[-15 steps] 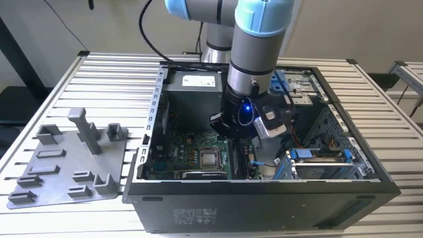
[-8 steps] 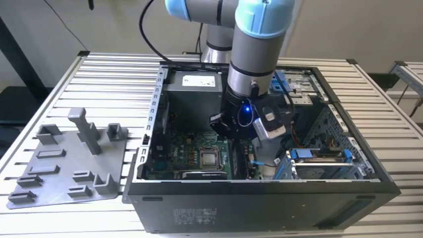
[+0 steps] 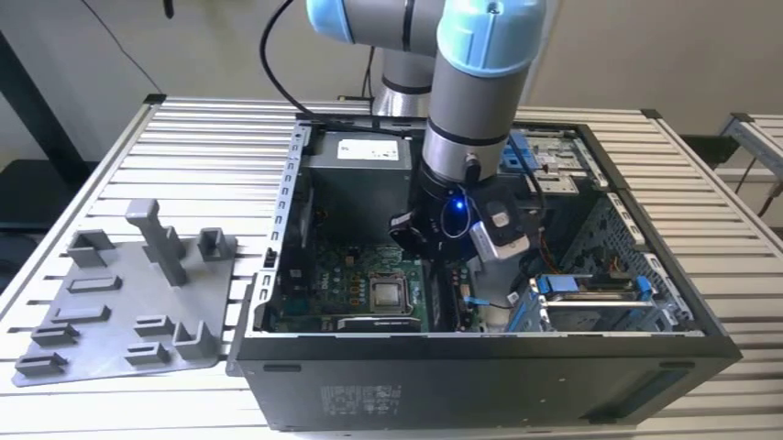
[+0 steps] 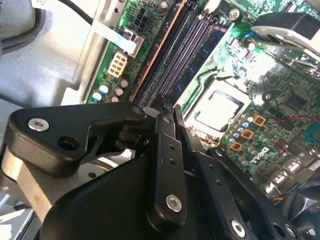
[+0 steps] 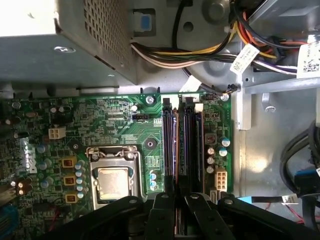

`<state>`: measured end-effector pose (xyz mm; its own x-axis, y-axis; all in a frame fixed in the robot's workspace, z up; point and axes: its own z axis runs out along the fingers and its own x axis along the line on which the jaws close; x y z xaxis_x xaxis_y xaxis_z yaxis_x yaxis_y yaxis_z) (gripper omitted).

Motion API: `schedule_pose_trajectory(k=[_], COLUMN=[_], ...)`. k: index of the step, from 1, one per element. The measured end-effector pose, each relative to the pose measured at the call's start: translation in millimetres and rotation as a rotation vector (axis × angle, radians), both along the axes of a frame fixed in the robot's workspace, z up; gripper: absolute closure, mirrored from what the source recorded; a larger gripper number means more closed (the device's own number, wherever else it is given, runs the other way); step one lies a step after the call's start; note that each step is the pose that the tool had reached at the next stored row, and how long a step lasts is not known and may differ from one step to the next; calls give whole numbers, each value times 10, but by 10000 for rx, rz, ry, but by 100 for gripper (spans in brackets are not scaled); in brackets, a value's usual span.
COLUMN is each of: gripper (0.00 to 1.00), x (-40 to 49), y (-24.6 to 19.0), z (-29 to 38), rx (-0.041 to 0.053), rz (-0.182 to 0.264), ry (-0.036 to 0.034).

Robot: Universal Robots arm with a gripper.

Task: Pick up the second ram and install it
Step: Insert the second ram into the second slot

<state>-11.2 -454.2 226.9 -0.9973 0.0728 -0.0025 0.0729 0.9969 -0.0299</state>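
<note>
My gripper is lowered inside the open computer case, right over the memory slots beside the processor socket. In both wrist views its two black fingers stand almost together, gripper lined up along the slots. Between them runs a thin dark board edge, the second ram, lying lengthwise over the slots; whether it sits in a slot I cannot tell. Another bluish stick stands in the slot nearest the socket.
A grey plastic holder plate with upright blocks lies on the slatted table to the exterior view's left of the case. The power supply and cable bundles crowd the far end of the slots. Drive cages fill the case's other side.
</note>
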Motion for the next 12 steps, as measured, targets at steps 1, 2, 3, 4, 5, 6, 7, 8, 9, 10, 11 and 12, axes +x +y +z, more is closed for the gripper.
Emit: schedule_pose_trajectory(k=[1,2,3,4,5,6,7,8,9,10,11,12], gripper=[86,86,86,86,86,86,86,86,86,86,86,86], x=[0,1,1,1,1,1,1,1,1,2,4,5], y=[0,1,1,0,0,0,0,1,1,1,1,0], z=[-5,-16,-24,-25,-29,-32,-32,-33,-38,-42,-42,-42], rx=[2,3,4,0,2,2,1,0,5,4,2,-1], rz=[0,1,1,2,1,2,2,2,2,2,3,3], ry=[-1,-1,-1,0,-1,-1,0,0,-1,-1,0,1])
